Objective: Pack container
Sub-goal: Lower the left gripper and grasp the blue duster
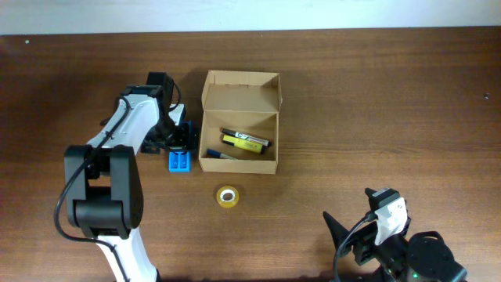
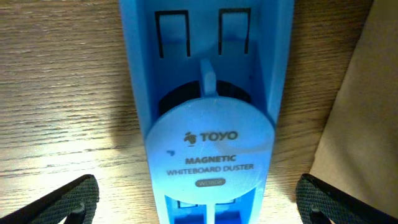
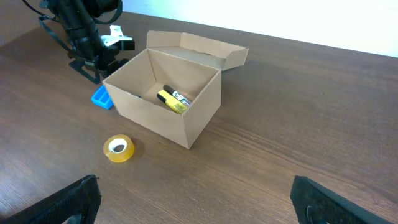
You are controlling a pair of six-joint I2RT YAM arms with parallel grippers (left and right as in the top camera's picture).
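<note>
left gripper [image 2: 199, 200]: wide, flanking blue duster [image 2: 211, 155] left of container [image 3: 155, 115]
right gripper [image 3: 198, 200]: wide, empty
tape roll [image 1: 228, 197]: near container

Open container [image 3: 155, 118] holds markers [image 3: 173, 99] — yellow tape roll [image 3: 119, 155] lies near it.

It looked like a lab or office test bench: a dark wood-grain worktop [image 1: 376, 102] carried a robot arm [image 1: 117, 149] at the frame's left, a magnetic whiteboard duster [image 2: 211, 143], markers [image 1: 244, 142] and a tape roll [image 1: 228, 197].
</note>
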